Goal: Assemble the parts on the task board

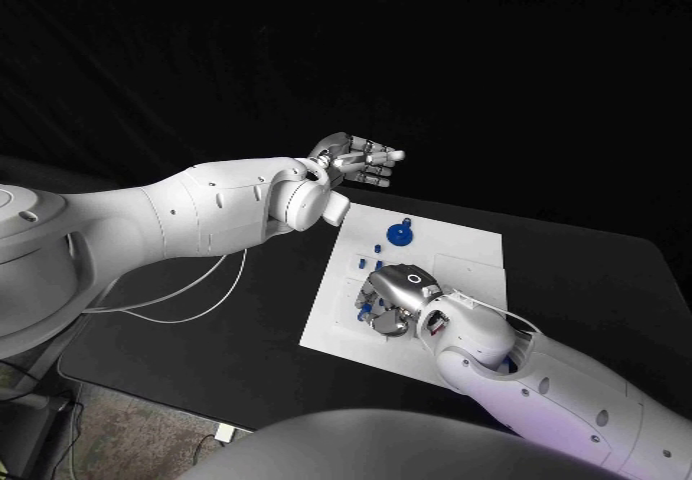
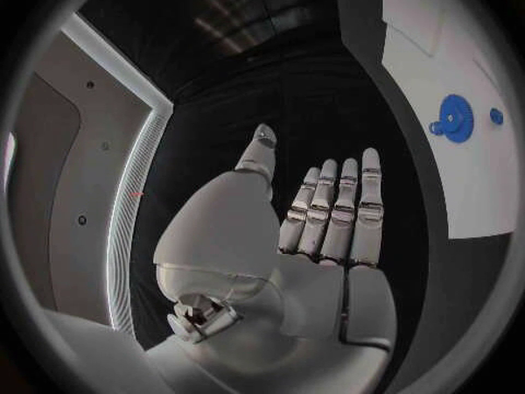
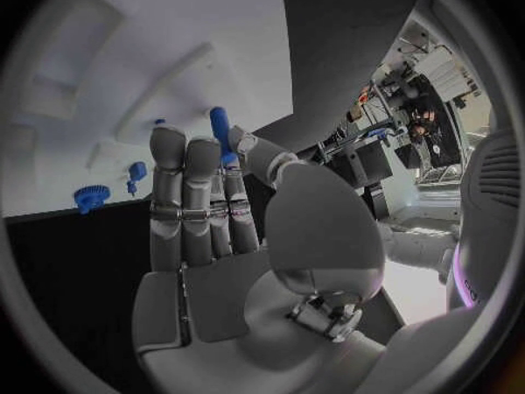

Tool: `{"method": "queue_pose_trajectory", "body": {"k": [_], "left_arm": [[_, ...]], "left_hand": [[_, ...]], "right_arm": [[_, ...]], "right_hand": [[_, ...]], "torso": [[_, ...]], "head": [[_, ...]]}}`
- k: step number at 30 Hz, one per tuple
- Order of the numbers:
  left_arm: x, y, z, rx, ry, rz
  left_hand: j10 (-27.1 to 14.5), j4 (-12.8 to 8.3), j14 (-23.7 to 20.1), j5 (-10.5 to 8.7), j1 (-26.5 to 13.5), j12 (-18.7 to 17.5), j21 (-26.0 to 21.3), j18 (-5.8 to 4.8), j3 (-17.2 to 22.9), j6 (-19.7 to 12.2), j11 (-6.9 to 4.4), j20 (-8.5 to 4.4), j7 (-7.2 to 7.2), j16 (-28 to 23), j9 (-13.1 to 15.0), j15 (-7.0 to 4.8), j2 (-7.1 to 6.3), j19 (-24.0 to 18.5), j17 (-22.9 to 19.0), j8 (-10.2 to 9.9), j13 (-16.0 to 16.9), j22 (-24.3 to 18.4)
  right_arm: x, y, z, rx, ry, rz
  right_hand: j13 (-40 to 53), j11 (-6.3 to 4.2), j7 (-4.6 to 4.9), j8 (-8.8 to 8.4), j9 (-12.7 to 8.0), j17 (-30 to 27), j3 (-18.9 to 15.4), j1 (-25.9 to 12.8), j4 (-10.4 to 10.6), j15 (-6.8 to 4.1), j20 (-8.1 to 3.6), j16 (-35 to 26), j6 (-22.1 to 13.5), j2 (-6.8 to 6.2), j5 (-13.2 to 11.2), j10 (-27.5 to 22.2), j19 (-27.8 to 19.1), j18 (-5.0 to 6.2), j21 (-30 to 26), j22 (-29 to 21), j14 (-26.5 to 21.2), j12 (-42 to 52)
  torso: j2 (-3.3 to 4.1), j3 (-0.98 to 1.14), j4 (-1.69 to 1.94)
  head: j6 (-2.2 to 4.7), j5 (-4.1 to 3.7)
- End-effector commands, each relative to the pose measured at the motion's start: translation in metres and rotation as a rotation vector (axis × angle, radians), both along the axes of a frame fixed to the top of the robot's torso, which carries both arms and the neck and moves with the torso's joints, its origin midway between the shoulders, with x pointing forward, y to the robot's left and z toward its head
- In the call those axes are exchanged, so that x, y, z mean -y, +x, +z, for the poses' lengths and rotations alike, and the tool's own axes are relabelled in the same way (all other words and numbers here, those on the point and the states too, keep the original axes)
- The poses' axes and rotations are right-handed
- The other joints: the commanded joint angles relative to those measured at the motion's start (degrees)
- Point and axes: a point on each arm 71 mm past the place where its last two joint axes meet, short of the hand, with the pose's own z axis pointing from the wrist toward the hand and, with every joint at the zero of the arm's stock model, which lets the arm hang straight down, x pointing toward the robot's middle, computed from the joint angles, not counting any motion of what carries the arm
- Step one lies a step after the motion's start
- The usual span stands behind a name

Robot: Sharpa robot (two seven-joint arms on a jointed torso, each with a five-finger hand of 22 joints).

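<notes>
Now we hold a blue peg (image 3: 221, 134) pinched in the right hand (image 1: 397, 297) low over the task board (image 1: 462, 245), near the blue gear (image 1: 400, 235), so we should lower it slowly and upright, while the left hand (image 1: 358, 160) hangs empty, fingers straight, beyond the board.

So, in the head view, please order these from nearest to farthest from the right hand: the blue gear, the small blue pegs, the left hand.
1. Small blue pegs: on the board, beside the right hand.
2. Blue gear: nearer the board's far edge.
3. Left hand: raised beyond the task board.
</notes>
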Motion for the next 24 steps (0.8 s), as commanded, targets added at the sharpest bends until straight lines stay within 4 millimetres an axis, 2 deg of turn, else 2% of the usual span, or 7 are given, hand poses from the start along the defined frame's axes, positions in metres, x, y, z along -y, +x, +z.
{"method": "queue_pose_trajectory", "body": {"k": [1, 24], "left_arm": [[0.0024, -0.0004, 0.0006, 0.000, -0.009, -0.014], [0.0040, -0.0003, 0.0002, -0.005, -0.009, -0.019]], "left_hand": [[-0.3, 0.1, -0.5, -0.19, -0.4, 0.1, 0.1, 0.20, -0.1, -0.5, 0.17, 0.07, 0.01, -0.2, 0.0, -0.09, 0.04, -0.2, -0.1, -0.2, 0.0, 0.0], [-0.4, 0.1, -0.7, -0.19, -0.4, 0.0, 0.1, 0.18, -0.2, -0.7, 0.20, 0.07, 0.03, -0.2, 0.0, -0.07, 0.06, -0.3, -0.1, -0.2, 0.0, -0.1]], "right_arm": [[0.0000, -0.0005, -0.0020, 0.010, -0.029, 0.009], [-0.0043, -0.0043, -0.0090, 0.012, -0.063, 0.019]], "right_hand": [[0.1, -2.42, -0.11, 0.19, 0.1, 0.1, 0.2, 0.1, -0.3, -0.49, -0.37, -0.3, 0.3, 0.66, 0.4, 2.8, 2.3, 1.02, -0.2, 0.1, 0.0, 0.2], [0.1, -2.42, -0.11, 0.19, 0.1, 0.1, 0.2, 0.0, -0.4, -0.49, -0.37, -0.3, 0.3, 0.65, 0.4, 2.8, 2.3, 1.00, -0.1, 0.3, 0.0, 0.2]], "torso": [[-0.03, 0.00, 0.01], [-0.04, -0.03, -0.01]], "head": [[-0.03, 0.03], [-0.06, 0.05]]}}
